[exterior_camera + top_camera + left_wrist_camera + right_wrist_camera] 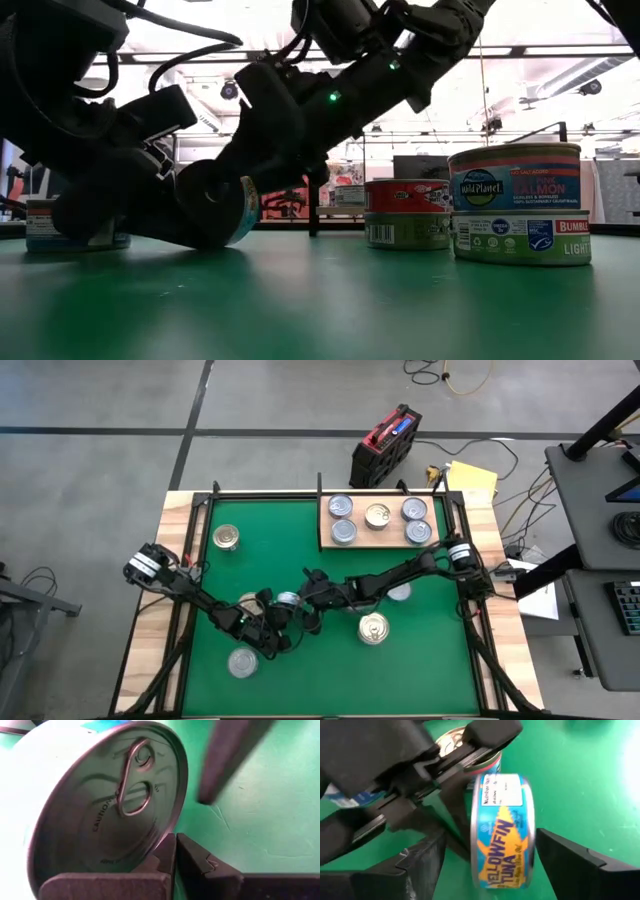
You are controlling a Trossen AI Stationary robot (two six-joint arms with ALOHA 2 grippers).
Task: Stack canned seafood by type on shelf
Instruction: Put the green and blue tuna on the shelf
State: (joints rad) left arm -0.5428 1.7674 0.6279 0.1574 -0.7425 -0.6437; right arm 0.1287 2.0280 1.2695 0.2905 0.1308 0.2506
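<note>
Right gripper (490, 865): sitting near the middle of the green mat (300, 540), its two fingers (580, 865) standing wide on either side of a tuna can (502, 837) tipped on its edge, blue-and-yellow label facing the wrist camera; whether the pads are pressing the can cannot be told. Left gripper (175, 857): lying just beside the same can on its lid side, fingers shut together with nothing between them, tips touching or nearly touching the silvery pull-tab lid (110, 810). In the low view the tipped can (225, 210) is resting on the mat between the two dark arms. Other cans, placed from the tipped can: one with a gold-toned lid (373, 628) lying flat nearby on the mat toward the right arm's side; one silvery can (242, 661) near the front edge; one gold-lidded can (226, 537) well apart toward the far left corner. Wooden shelf (325, 542): sitting at the far edge of the mat, well apart from the tipped can, holding five cans, four silvery (341, 507) around one gold-lidded (377, 515).
</note>
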